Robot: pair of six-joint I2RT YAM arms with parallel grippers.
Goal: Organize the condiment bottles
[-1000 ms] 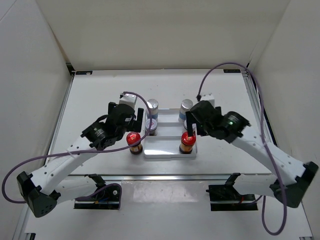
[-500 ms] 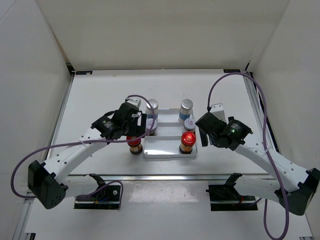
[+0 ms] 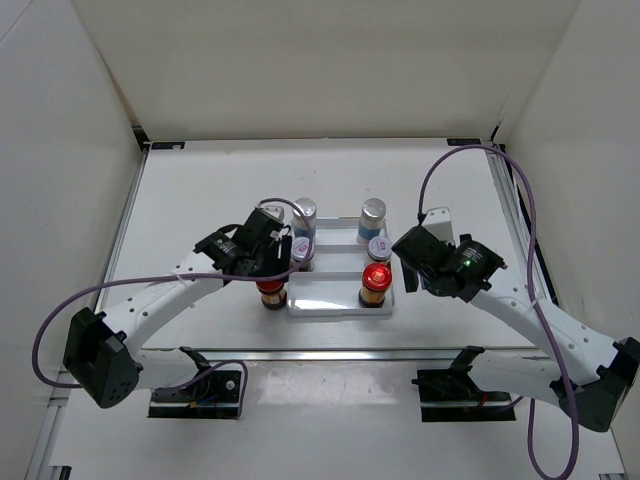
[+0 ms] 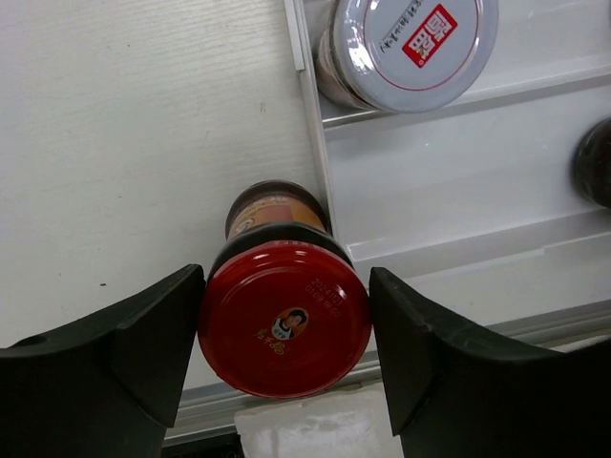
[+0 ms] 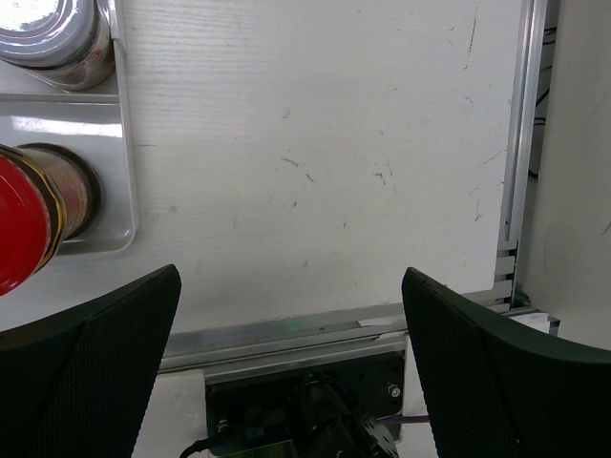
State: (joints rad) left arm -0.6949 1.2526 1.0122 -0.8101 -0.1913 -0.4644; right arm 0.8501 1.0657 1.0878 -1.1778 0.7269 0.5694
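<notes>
The white stepped tray [image 3: 330, 295] holds a red-lidded jar [image 3: 376, 277] at its front right, two grey-lidded jars [image 3: 378, 247] [image 3: 300, 252] on the middle step and two silver-capped bottles [image 3: 305, 210] [image 3: 372, 210] at the back. The other red-lidded jar [image 3: 270, 291] stands on the table against the tray's left front edge. My left gripper [image 3: 272, 264] is right over it; in the left wrist view both fingers [image 4: 143, 343] press the red lid [image 4: 284, 320]. My right gripper [image 3: 408, 264] is open and empty over bare table, right of the tray [image 5: 124, 191].
The metal rail of the table's front edge [image 5: 286, 334] lies just beyond my right fingers. White walls close in the table at the back and on both sides. The right red lid [image 5: 14, 234] and a grey lid [image 5: 52, 29] show at the right wrist view's left edge.
My left gripper moved right and came down round the left red jar's lid. My right gripper stayed open and moved to the right.
</notes>
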